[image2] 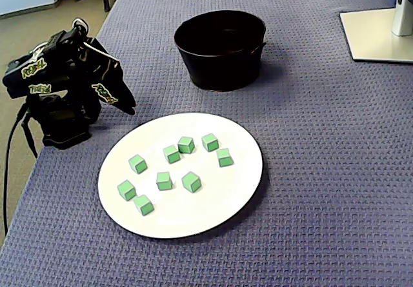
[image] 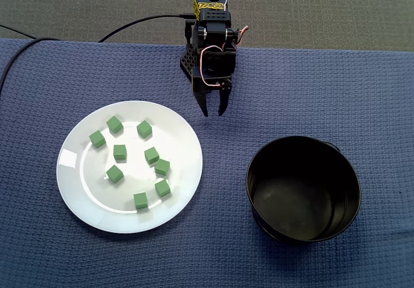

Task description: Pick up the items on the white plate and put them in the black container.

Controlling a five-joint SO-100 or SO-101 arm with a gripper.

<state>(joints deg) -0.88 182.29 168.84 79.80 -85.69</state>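
Green cubes [image: 119, 152] [image2: 164, 180]: nine, all on the white plate [image: 84, 184] [image2: 193, 216], loosely scattered, none stacked. A few sit near each other, and two touch. In a fixed view from above they spread over the plate's middle and upper part, two close to its lower right rim.

Plate lies flat on the blue woven cloth [image: 323, 94] [image2: 322, 171]; left of the black container [image: 303, 200] in the view from above, well apart from it with cloth between. From the side angle the container [image2: 219, 68] stands beyond the plate, upright, mouth open upward. Its bare dark bottom is visible inside.

Gripper [image: 213, 112] [image2: 128, 106]: parked near the arm's base at the cloth's edge, just past the plate's rim, not over the plate or touching it. From above the two fingertips [image: 206, 113] point toward the gap between plate and container. Claw is narrow, tips slightly apart with a small gap showing from above, nothing between them. From the side angle the gap is hard to make out.

Arm is folded low and compact. Black cable [image: 142, 21] runs from its back across the carpet. White monitor stand base [image2: 377, 35] sits on the cloth at the far right corner in the side view, well away from plate and container
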